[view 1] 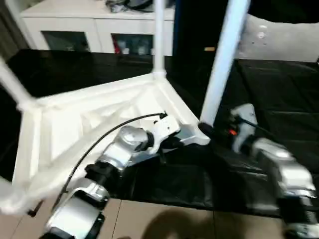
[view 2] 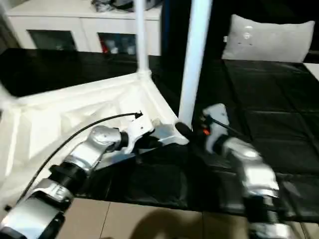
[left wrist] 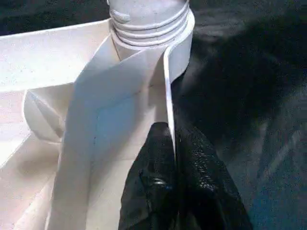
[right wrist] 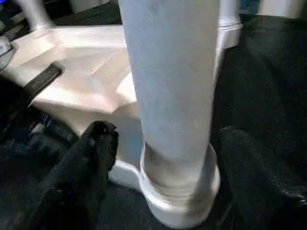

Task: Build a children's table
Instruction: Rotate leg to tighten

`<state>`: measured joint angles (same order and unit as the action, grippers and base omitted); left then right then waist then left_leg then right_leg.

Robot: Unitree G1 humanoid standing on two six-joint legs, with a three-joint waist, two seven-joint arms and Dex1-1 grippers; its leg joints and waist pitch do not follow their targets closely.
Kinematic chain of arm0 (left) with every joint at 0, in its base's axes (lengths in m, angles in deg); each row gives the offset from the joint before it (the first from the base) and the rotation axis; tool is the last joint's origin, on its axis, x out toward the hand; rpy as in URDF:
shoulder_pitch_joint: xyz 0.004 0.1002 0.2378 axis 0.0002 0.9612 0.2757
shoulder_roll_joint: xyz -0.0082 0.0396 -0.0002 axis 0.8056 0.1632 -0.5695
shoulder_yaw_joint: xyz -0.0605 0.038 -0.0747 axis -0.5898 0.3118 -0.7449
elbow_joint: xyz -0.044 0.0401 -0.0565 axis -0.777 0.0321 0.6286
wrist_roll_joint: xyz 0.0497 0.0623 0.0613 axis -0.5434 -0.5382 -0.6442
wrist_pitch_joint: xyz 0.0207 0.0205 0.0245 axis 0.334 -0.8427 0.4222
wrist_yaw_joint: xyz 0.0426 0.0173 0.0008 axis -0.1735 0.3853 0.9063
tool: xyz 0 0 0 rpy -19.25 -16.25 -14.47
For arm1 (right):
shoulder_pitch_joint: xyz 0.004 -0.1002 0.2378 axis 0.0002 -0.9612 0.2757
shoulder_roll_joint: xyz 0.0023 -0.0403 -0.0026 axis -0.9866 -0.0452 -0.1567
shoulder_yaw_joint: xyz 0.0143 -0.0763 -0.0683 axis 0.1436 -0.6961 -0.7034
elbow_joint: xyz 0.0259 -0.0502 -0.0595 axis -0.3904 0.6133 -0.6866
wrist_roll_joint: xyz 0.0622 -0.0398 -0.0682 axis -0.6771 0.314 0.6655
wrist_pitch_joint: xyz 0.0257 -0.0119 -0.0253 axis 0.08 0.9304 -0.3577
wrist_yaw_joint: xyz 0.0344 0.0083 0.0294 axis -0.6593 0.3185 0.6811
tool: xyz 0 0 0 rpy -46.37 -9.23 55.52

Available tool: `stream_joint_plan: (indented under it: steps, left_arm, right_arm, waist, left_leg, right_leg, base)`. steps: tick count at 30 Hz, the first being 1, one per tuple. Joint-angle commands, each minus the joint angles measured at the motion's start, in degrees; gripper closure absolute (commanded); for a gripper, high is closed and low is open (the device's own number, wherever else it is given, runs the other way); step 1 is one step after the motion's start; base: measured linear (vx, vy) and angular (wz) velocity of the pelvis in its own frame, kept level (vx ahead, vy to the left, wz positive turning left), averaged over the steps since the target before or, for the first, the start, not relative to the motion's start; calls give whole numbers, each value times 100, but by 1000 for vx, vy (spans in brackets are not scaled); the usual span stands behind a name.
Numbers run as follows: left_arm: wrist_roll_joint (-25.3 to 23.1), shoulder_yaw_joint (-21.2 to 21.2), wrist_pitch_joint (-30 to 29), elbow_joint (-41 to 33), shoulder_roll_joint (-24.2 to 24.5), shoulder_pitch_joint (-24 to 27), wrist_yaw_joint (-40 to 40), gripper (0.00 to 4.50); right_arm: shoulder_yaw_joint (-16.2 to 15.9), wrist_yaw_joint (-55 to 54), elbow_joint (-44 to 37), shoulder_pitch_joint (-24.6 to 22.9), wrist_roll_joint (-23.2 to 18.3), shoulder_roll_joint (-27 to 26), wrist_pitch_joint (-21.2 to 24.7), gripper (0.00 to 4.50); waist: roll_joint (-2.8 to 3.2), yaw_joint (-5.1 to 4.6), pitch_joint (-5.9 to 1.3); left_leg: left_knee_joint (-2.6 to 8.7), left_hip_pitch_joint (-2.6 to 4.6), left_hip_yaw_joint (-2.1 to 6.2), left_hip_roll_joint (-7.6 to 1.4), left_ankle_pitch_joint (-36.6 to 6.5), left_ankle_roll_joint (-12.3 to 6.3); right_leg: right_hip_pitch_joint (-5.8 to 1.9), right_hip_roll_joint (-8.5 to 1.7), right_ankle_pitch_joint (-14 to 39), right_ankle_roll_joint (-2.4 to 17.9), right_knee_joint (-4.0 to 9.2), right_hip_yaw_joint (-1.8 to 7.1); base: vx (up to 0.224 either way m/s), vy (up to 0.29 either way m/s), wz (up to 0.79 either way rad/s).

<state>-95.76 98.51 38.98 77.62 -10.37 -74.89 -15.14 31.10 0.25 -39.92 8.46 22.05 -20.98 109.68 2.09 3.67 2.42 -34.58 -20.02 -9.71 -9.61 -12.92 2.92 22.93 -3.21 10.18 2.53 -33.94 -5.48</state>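
Three legs stand up from the table (view 1: 94, 119) in the head views, which lies upside down on a black sheet (view 1: 279, 89), ribbed underside up; the nearest leg (view 1: 222, 59) rises from the corner between the two arms, another leg (view 1: 159, 35) from the far corner, a third (view 1: 12, 82) at the left edge. A white cabinet (view 1: 94, 27) stands behind. The left gripper (view 1: 175, 140) reaches that near corner, and the right gripper (view 1: 205, 130) sits at the foot of the nearest leg. In the left wrist view the left gripper (left wrist: 172, 158) is clamped tight on the thin side wall (left wrist: 169, 96) of the table, just below the threaded socket (left wrist: 148, 24). In the right wrist view the right gripper (right wrist: 163, 158) stands open, one finger (right wrist: 93, 148) on each side of the leg (right wrist: 168, 86), not touching it. Hollow plastic like this should be light and stiff but smooth and slippery, so I judge the thin wall a fair pinch point for steadying, and the round tapered leg best taken low, near its collar, where a twist slips least
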Motion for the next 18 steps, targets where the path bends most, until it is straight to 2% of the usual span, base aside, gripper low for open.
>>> stream_joint_plan:
  steps: [1,3,4,7,9,10,11,15,16,17,18]
  left_arm:
    - [-148,281,431,-30,279,57,-532,450]
    - [-134,310,530,-5,355,51,-663,450]
    - [-97,373,764,36,514,26,-1014,450]
    - [-30,439,988,49,661,4,-1462,450]
    - [55,498,1187,61,735,-16,-1845,450]
    - [71,520,1243,65,750,-21,-1944,450]
    - [77,571,1318,70,772,-25,-2069,450]
    - [112,652,1474,74,804,-30,-2336,450]
    - [131,661,1491,78,805,-47,-2419,450]
    - [141,666,1496,81,806,-60,-2472,450]
    - [144,668,1495,83,806,-69,-2498,450]
  right_arm:
    - [-162,664,-222,-80,-57,398,-111,66]
    - [-236,877,-247,-111,-46,545,-126,66]
    - [-380,1302,-275,-155,-42,801,-205,66]
    - [-491,1710,-242,-146,-107,982,-291,66]
    - [-547,1949,-128,-77,-85,1011,-516,91]
    - [-558,1998,-90,-53,-76,1004,-606,100]
    - [-593,2091,-45,-21,-105,1003,-625,112]
    - [-692,2344,-12,27,-220,1003,-547,142]
    - [-757,2488,-47,33,-289,1013,-413,147]
    - [-807,2595,-78,31,-337,1025,-303,155]
    - [-837,2658,-99,28,-364,1033,-229,169]
  waist:
    - [-45,38,-365]
    - [-52,47,-365]
    - [-63,66,-356]
    - [-42,117,-360]
    - [-75,162,-357]
    - [-69,173,-358]
    - [-55,193,-366]
    - [-47,270,-378]
    - [-95,271,-379]
    - [-71,287,-374]
    - [-71,290,-373]
  left_leg:
    - [331,-54,128,-335,-241,-800]
    - [328,-58,129,-333,-253,-821]
    - [325,-59,117,-335,-283,-840]
    - [328,-45,112,-358,-288,-819]
    - [333,-35,102,-368,-319,-774]
    - [334,-40,106,-368,-304,-767]
    - [336,-15,106,-386,-290,-743]
    - [329,-14,105,-417,-225,-759]
    - [331,-12,99,-418,-224,-769]
    - [336,-21,105,-414,-207,-784]
    - [331,-25,103,-413,-207,-782]
  right_leg:
    - [-407,-557,1087,913,441,333]
    - [-413,-559,1103,913,439,324]
    - [-406,-558,1196,881,454,317]
    - [-387,-562,1292,858,442,315]
    - [-372,-576,1414,844,451,316]
    - [-370,-578,1413,850,445,316]
    - [-352,-578,1368,879,437,322]
    - [-357,-589,983,1041,370,333]
    - [-361,-588,959,1048,367,331]
    - [-368,-595,977,1057,364,329]
    - [-367,-596,998,1044,366,330]
  base:
    - [0,0,0]
    - [0,0,0]
    - [0,0,0]
    - [0,0,0]
    - [0,0,0]
    - [0,0,0]
    - [0,0,0]
    - [0,0,0]
    - [0,0,0]
    - [0,0,0]
    - [0,0,0]
